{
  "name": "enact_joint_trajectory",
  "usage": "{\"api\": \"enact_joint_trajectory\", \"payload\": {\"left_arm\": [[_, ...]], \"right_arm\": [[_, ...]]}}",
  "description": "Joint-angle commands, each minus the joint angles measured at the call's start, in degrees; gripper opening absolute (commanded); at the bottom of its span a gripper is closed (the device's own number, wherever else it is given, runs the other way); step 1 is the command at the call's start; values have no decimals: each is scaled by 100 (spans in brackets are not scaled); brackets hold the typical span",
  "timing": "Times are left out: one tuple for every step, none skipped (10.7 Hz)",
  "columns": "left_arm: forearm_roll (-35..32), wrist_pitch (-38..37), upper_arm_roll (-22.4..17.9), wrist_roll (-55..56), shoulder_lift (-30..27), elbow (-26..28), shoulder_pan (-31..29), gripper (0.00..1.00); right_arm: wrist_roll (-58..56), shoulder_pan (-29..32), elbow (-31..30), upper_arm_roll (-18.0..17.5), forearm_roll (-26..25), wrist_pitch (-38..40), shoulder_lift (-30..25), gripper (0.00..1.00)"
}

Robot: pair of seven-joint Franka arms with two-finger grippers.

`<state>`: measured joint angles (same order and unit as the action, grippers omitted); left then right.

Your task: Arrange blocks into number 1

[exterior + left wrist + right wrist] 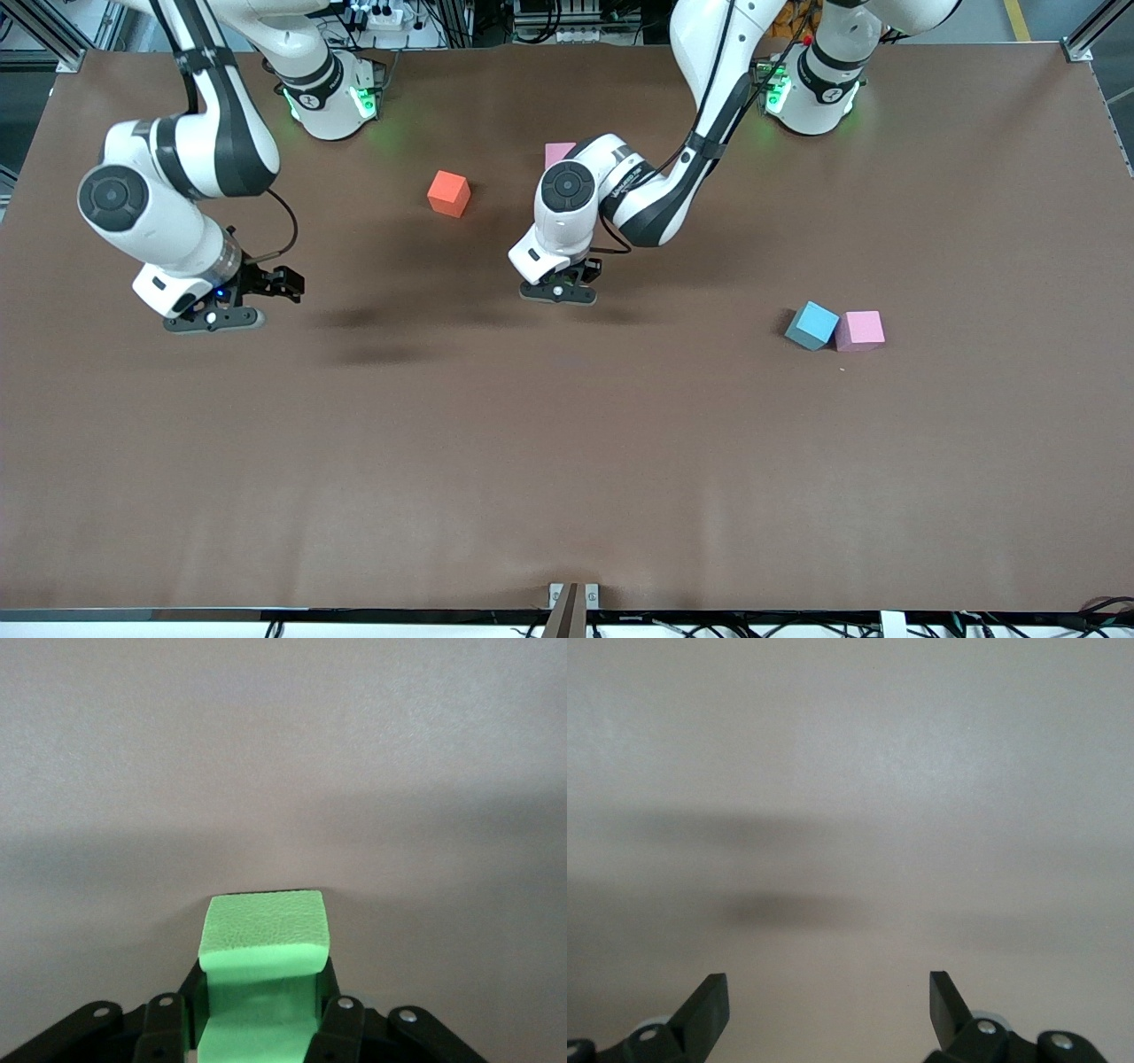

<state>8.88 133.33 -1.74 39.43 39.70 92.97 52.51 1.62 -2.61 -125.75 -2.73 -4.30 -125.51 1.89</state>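
Observation:
My left gripper point(558, 294) hangs over the middle of the table, shut on a green block point(261, 979) that shows only in the left wrist view, squeezed between the fingers point(341, 1028). An orange block point(448, 193) lies toward the robots' bases. A pink block point(558, 152) peeks out from under the left arm. A blue block point(811, 325) touches a second pink block point(860, 330) toward the left arm's end. My right gripper point(217, 315) waits open over bare table at the right arm's end; its fingertips point(709, 1010) hold nothing.
The brown table point(567, 461) stretches wide and bare toward the front camera. A small fixture point(571, 598) sits at the table's near edge.

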Motion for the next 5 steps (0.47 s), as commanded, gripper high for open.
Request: {"api": "enact_joint_trajectory", "payload": {"left_arm": [[149,8,-72,230,152,-192,119,0],[158,0,-72,266,160,-227,119,0],[158,8,-72,302,187,-270,145,0],[166,9,-72,337,204,-306,146,0],[201,9,-72,354,231,-323,146,0]], "right_arm": [[-197,33,215,-35,131,270,-233,100],[-223,24,556,-35,131,682,-233,100],[-241,15,864,-43,131,982,-233,100],[-276,7,1172,-43,131,1289,-233,100],[-293,7,1558,-61,131,1640,-224,100]]}}
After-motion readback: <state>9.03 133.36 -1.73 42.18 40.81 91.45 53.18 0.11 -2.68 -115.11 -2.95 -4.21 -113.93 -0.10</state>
